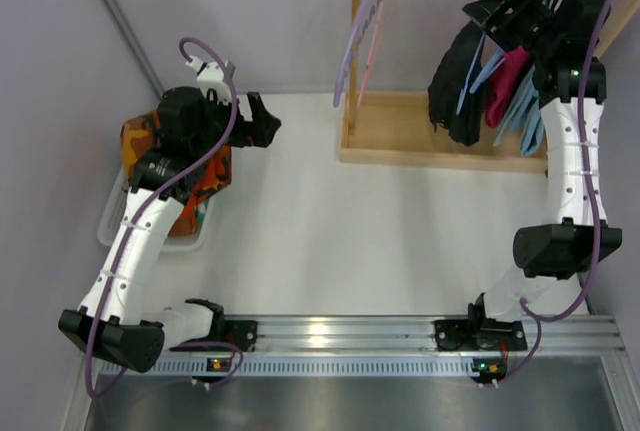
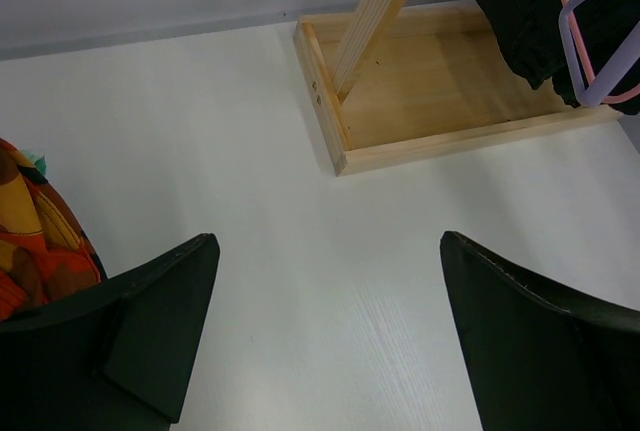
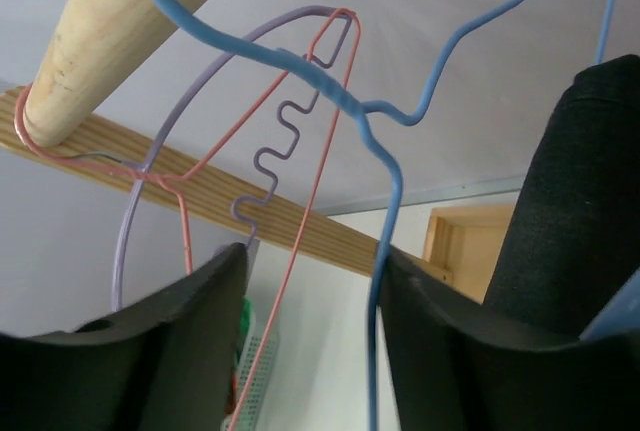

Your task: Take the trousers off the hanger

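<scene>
Black trousers (image 1: 458, 86) hang on a blue wire hanger (image 1: 487, 71) from the wooden rail at the right of the rack, next to magenta trousers (image 1: 508, 86). My right gripper (image 1: 490, 9) is raised beside the rail, above the black trousers. In the right wrist view it (image 3: 312, 256) is open, with the blue hanger's wire (image 3: 385, 201) passing between the jaws, close against the right finger; the black trousers (image 3: 585, 211) hang at the right. My left gripper (image 1: 272, 121) is open and empty over the white table, as the left wrist view (image 2: 328, 241) shows.
Empty purple and pink hangers (image 1: 365, 31) hang at the rail's left end. The rack's wooden base (image 2: 440, 91) sits on the table at the back. A white basket (image 1: 115, 216) at the left holds orange patterned clothes (image 1: 165, 151).
</scene>
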Available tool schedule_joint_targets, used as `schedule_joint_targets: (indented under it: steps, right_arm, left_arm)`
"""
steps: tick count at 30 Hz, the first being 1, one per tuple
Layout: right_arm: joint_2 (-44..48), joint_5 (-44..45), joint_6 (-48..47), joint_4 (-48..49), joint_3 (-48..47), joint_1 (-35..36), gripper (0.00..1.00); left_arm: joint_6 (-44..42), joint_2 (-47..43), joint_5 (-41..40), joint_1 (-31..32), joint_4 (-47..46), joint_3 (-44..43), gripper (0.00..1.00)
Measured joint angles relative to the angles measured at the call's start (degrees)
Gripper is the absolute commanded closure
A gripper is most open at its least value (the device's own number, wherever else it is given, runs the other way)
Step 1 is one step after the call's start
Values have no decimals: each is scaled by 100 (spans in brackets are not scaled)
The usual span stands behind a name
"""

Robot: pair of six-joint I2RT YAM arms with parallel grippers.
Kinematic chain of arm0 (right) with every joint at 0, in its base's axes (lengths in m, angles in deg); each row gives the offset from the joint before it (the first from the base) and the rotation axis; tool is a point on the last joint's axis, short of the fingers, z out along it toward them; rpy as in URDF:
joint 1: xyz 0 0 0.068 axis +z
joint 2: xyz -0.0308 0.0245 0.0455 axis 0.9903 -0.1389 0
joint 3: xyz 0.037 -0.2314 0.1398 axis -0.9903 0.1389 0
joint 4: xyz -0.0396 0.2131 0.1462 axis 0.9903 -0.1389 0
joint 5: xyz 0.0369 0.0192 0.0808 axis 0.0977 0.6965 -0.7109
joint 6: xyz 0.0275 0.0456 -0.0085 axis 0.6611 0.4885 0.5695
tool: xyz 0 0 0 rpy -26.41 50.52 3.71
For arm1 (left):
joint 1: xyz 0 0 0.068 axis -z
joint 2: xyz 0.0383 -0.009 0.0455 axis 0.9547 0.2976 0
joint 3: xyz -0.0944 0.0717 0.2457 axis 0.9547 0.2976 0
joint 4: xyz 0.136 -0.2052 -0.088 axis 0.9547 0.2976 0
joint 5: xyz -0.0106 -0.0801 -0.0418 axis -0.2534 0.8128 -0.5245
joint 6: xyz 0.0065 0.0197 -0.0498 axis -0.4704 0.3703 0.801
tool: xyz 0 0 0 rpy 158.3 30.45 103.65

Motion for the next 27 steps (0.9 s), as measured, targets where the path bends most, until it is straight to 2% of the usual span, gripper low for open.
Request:
schedule_joint_targets:
  steps: [3, 4, 6, 7, 9, 10, 19, 27]
  right_arm:
    - [-15, -240, 299, 227, 153, -13, 60]
    - [-26, -330, 369, 291, 188, -13, 69]
    - [-46, -448, 509, 396, 243, -13, 76]
    - [-50, -518, 597, 485, 306, -15, 85]
    - [-57, -662, 756, 697, 433, -20, 92]
    - [-57, -748, 920, 844, 516, -20, 100]
    - [-83, -1320, 1635, 1912, 1047, -50, 100]
    - [-107, -1683, 2238, 2951, 1056, -61, 100]
  left_arm:
    - [0, 0, 31, 2, 0, 0, 2]
    - [0, 0, 37, 2, -2, 0, 2]
    - [0, 2, 39, 2, 0, 0, 2]
    - [0, 2, 39, 2, 0, 0, 2]
    - [-2, 2, 39, 2, 0, 0, 2]
    - [-2, 2, 39, 2, 0, 0, 2]
    - [-57, 2, -50, 2, 0, 0, 2]
    - [-125, 0, -275, 2, -24, 0, 2]
